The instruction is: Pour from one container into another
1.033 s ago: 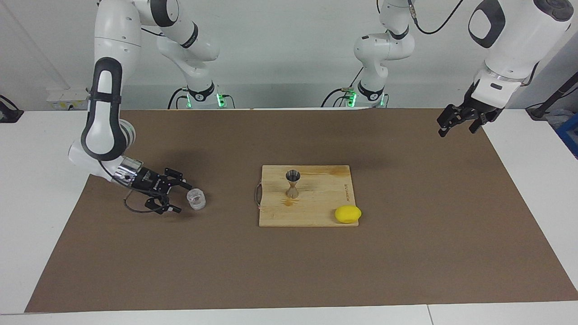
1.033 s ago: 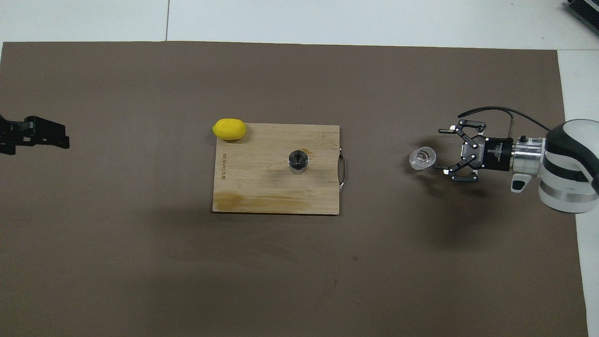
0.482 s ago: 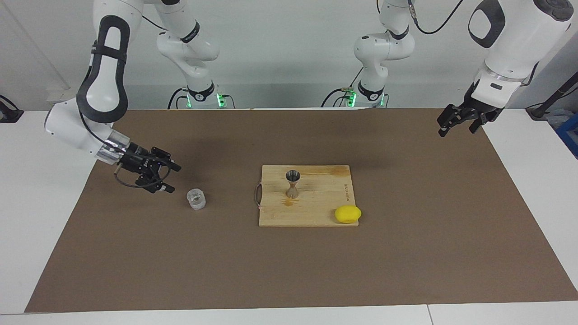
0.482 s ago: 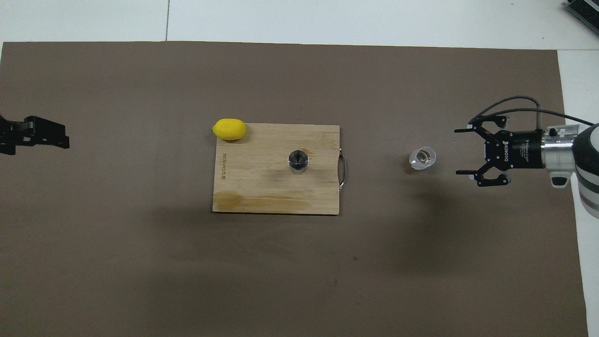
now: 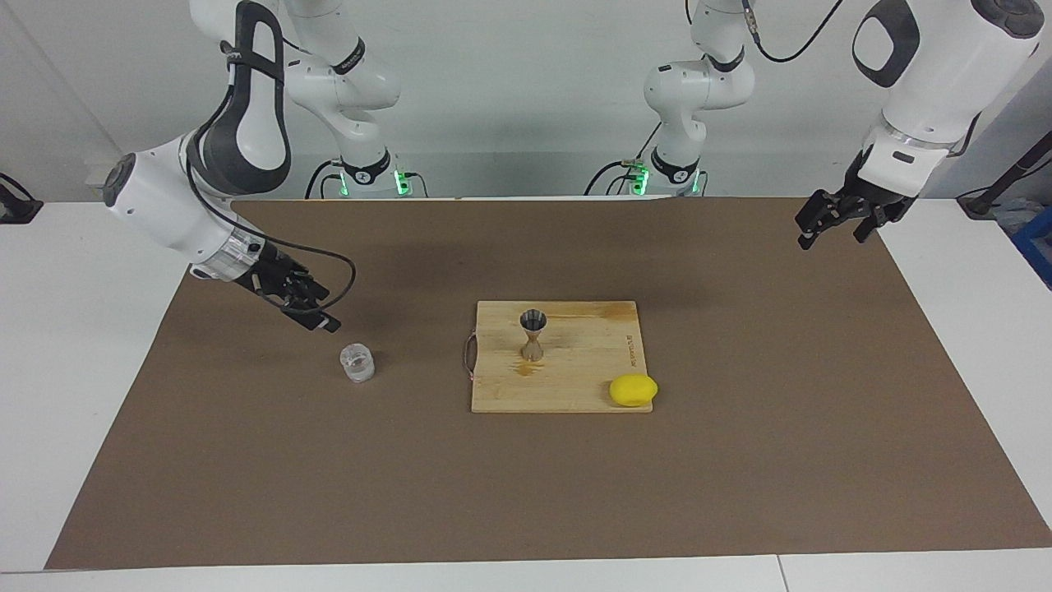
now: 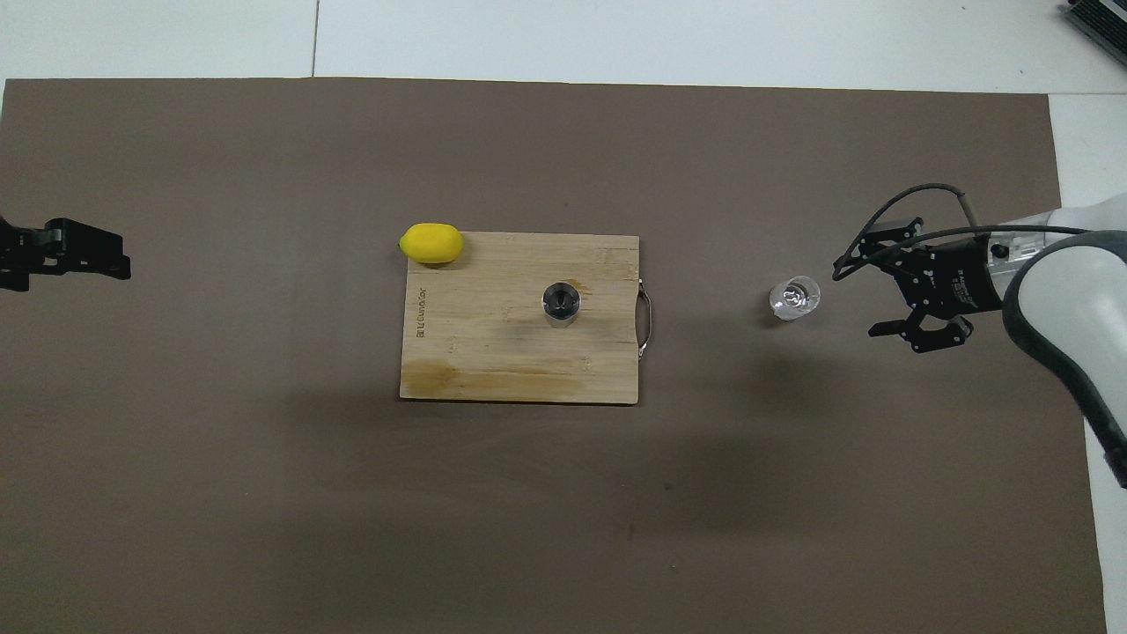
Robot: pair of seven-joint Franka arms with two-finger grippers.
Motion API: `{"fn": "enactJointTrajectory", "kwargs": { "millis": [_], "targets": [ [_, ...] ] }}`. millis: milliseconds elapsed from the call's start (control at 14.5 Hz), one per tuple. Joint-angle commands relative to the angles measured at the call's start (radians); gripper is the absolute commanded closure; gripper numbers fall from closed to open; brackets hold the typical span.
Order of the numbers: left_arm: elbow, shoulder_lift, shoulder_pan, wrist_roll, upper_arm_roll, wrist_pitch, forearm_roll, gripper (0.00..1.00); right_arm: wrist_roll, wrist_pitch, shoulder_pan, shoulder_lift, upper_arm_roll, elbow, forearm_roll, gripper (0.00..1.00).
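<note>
Glass tumbler (image 5: 357, 363) upright on mat, unheld | metal jigger (image 5: 533, 334) on board | right pincer (image 5: 311, 306) apart, raised nearby | left pincer (image 5: 834, 220) apart, waiting | pouring seemingly done

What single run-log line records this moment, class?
right gripper: open, raised over mat beside glass tumbler, holding nothing | left gripper: open, waiting | tumbler: upright on mat | jigger: upright on cutting board

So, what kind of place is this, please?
Probably a robotics lab set up as a mock bar: two white robot arms at a table with a brown mat, and a cutting board holding a metal jigger and a lemon.
</note>
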Motion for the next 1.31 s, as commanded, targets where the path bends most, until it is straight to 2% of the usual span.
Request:
{"fn": "enactJointTrajectory", "kwargs": {
  "millis": [0,207,413,551,827,965,1033,1102,1240],
  "targets": [
    [0.008,-0.005,-0.007,-0.016,0.002,-0.003,0.012,0.0,-0.102,0.003,0.054,-0.024,0.005,0.034,-0.207,0.0],
    [0.008,-0.005,-0.007,-0.016,0.002,-0.004,0.012,0.0,-0.137,-0.008,0.114,-0.059,0.007,0.066,-0.379,0.0],
    [0.008,-0.005,-0.007,-0.016,0.002,-0.003,0.012,0.0,-0.258,-0.043,0.108,-0.116,0.004,0.087,-0.447,0.0],
    [0.008,-0.005,-0.007,-0.016,0.002,-0.003,0.012,0.0,-0.337,-0.148,0.113,-0.144,-0.012,0.139,-0.487,0.0],
    [0.01,-0.005,-0.007,-0.016,0.002,-0.004,0.012,0.0,-0.436,-0.383,0.146,-0.141,-0.061,0.319,-0.559,0.0],
    [0.011,-0.005,-0.007,-0.016,0.002,-0.004,0.012,0.0,-0.509,-0.474,0.104,-0.142,-0.05,0.376,-0.554,0.0],
    [0.013,-0.005,-0.007,-0.016,0.002,-0.004,0.012,0.0,-0.513,-0.506,0.055,-0.147,-0.005,0.382,-0.541,0.0],
    [0.013,-0.005,-0.007,-0.016,0.002,-0.004,0.012,0.0,-0.504,-0.509,0.033,-0.151,0.038,0.371,-0.521,0.0],
    [0.013,-0.005,-0.007,-0.016,0.002,-0.004,0.012,0.0,-0.475,-0.496,0.045,-0.176,0.033,0.328,-0.514,0.0]
  ]
}}
